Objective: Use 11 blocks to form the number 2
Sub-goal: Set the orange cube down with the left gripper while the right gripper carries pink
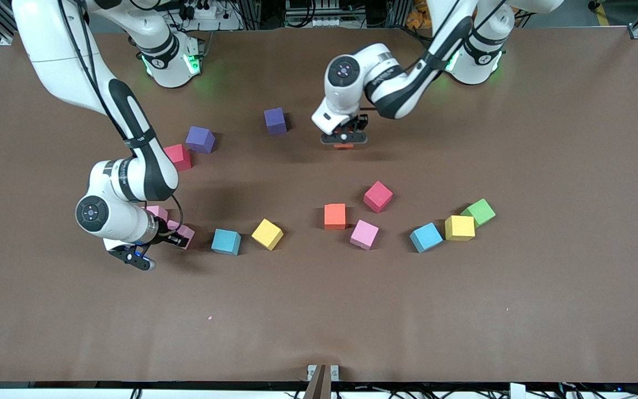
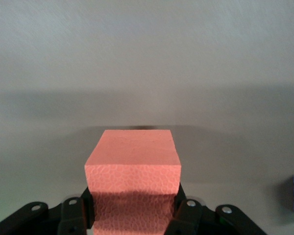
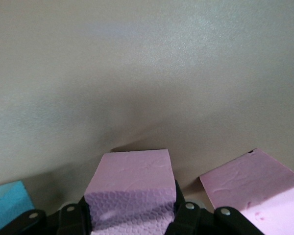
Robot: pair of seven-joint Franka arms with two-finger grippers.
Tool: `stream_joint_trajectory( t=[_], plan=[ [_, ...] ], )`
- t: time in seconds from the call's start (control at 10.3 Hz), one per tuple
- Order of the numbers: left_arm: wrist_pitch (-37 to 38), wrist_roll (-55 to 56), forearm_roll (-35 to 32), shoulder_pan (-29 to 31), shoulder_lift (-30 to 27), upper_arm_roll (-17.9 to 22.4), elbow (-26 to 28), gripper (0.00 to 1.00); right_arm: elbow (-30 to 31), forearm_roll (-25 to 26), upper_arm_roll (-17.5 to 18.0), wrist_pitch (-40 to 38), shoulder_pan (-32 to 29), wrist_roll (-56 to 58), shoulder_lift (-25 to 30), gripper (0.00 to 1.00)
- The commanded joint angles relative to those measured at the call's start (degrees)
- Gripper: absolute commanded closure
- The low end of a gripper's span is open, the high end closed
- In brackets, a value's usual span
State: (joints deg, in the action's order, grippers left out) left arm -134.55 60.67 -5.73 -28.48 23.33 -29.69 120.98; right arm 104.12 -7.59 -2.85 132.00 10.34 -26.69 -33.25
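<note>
My left gripper (image 1: 344,138) is shut on an orange block (image 1: 343,146), low over the table beside a dark purple block (image 1: 275,121); the left wrist view shows the orange block (image 2: 132,161) between the fingers (image 2: 186,215). My right gripper (image 1: 178,239) is shut on a pink block (image 1: 184,231) at the table, next to a second pink block (image 1: 157,212) and a light blue one (image 1: 226,241). The right wrist view shows the held pink block (image 3: 132,181), the second pink block (image 3: 255,188) and the blue one (image 3: 7,203). No digit shape stands.
Loose cubes lie in a rough row: yellow (image 1: 267,234), orange (image 1: 334,216), pink (image 1: 364,234), crimson (image 1: 378,196), light blue (image 1: 426,237), yellow (image 1: 459,228), green (image 1: 478,213). A lighter purple cube (image 1: 200,139) and a crimson one (image 1: 178,157) lie toward the right arm's end.
</note>
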Motion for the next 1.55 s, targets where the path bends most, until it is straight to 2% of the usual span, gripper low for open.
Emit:
stream_joint_trajectory(
  t=[0.0,0.29,0.39,0.68,1.06,1.16,1.26,1.35,1.45],
  plan=[
    [-0.35,2.0,-0.87,-2.19,0.75,-0.02,-1.18,0.82,1.0,-0.5,0.13,-4.97,1.25,-0.39,5.54,1.0],
    [-5.71,2.79,-0.95,-3.95,2.68,-0.02,-0.39,0.82,1.0,-0.58,0.13,-12.44,6.08,-1.52,12.58,1.0],
    [-5.98,2.79,-1.39,-4.47,3.38,-0.02,-0.39,0.78,0.91,-0.58,0.3,-15.77,7.57,-3.09,14.77,1.0],
    [-7.13,2.88,-1.57,-4.74,4.44,0.07,-0.39,0.78,1.61,-0.67,0.21,-22.21,11.36,-5.04,19.35,1.0],
    [-7.66,4.37,-1.66,-5.71,5.76,0.07,-0.57,0.78,1.79,-0.67,0.48,-23.01,14.87,-4.78,21.55,1.0],
    [-7.74,4.37,-1.66,-5.71,5.94,0.07,-0.57,0.68,1.7,-0.67,0.48,-22.93,17.49,-4.78,21.91,1.0],
    [-7.74,4.37,-1.66,-5.71,5.94,0.15,-0.57,0.41,1.7,-0.58,0.39,-22.75,20.3,-6.0,21.91,1.0],
    [-7.74,4.37,-1.74,-5.36,5.51,0.15,-0.48,0.0,1.44,-0.58,0.39,-23.36,20.51,-7.57,22.26,1.0],
    [-7.31,4.72,-1.66,-5.01,4.54,0.15,-0.65,0.0,1.35,-0.67,0.39,-23.28,20.59,-8.72,22.35,1.0]
  ],
)
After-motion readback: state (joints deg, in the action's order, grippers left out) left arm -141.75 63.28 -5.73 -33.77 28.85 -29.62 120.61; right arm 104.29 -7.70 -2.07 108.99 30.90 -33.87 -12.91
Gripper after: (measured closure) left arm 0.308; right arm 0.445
